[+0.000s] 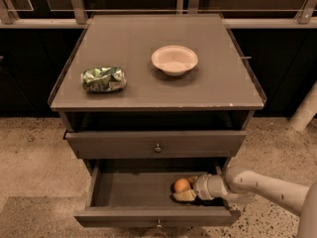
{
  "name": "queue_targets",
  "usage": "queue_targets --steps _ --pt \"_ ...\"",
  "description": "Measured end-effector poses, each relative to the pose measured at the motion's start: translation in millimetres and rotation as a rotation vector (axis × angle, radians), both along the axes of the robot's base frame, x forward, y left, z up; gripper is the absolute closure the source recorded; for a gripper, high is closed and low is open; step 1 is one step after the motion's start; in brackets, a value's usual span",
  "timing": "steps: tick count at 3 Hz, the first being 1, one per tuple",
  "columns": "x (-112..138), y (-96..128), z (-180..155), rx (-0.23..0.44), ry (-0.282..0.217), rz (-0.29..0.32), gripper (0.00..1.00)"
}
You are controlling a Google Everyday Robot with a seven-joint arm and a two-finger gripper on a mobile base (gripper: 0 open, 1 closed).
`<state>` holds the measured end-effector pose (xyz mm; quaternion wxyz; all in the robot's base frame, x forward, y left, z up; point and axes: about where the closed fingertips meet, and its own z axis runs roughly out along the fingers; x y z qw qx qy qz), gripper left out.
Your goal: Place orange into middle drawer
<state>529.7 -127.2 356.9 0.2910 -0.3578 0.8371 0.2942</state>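
The end effector sits inside the open middle drawer, toward its 3 o'clock end, right against the orange; whether it clamps the fruit or merely flanks it, I cannot tell. The orange is round and matte, with no long axis to point anywhere. The pale, smooth, tube-shaped arm enters from 4 o'clock over the drawer's side wall. The drawer is a shallow dark grey box with a flat floor. Above it, a closed grey drawer front carries a small round knob. On the grey desk, a round cream bowl stands at 1 o'clock and a crinkled shiny green drink can lies at 9 o'clock; its print is unreadable.
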Motion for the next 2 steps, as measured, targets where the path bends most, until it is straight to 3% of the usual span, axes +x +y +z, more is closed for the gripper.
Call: queue_targets --steps 1,2 --pt "0.0 0.1 0.0 0.0 0.0 0.0 0.0" --pt "0.0 0.1 0.0 0.0 0.0 0.0 0.0"
